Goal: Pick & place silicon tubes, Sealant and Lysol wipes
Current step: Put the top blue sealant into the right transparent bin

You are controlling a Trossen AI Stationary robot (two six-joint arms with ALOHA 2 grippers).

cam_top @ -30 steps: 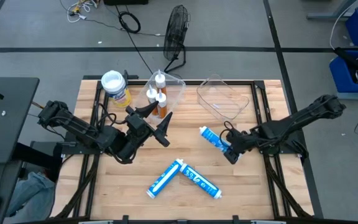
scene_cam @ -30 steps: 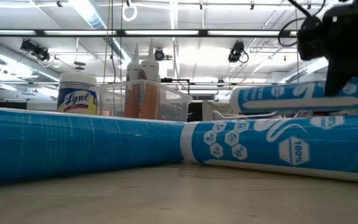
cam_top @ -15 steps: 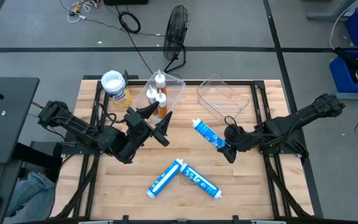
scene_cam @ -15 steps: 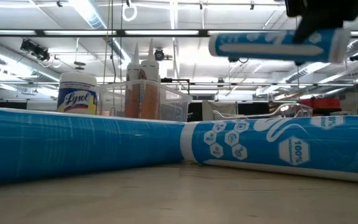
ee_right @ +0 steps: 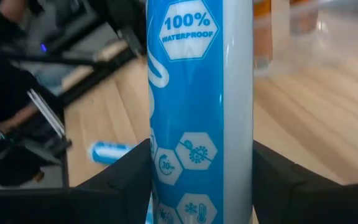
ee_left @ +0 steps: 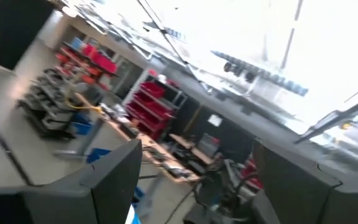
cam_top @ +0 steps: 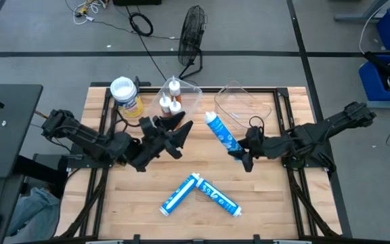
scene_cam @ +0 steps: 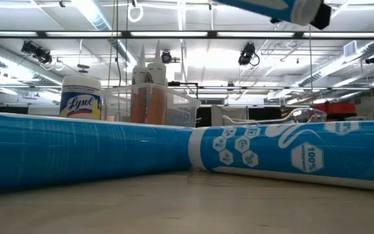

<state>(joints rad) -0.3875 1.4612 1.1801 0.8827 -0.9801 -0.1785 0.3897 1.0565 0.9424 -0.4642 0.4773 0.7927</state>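
A: Wooden tabletop [cam_top: 141, 203] filled the high view, with grey floor and a black fan [cam_top: 193, 35] behind it. Where was the right gripper [cam_top: 239, 155]?

B: Near the middle, fingers closed on a blue-white tube [cam_top: 222, 135], held above the wood beside an empty clear bin [cam_top: 259, 116]. The left gripper [cam_top: 181, 132] stood with fingers open, holding nothing, next to a clear bin [cam_top: 193, 90] with orange tubes [cam_top: 174, 102].

A: And the Lysol wipes [cam_top: 126, 95]?

B: Upright at the far left corner. Two more blue-white tubes [cam_top: 199, 193] lay in a V near the front edge.

A: The low view?

B: Those two tubes [scene_cam: 174, 149] lay across it; the held tube [scene_cam: 284, 10] was at the top edge.

A: The right wrist view?

B: Fingers [ee_right: 123, 180] pressed on both sides of the tube [ee_right: 201, 112].
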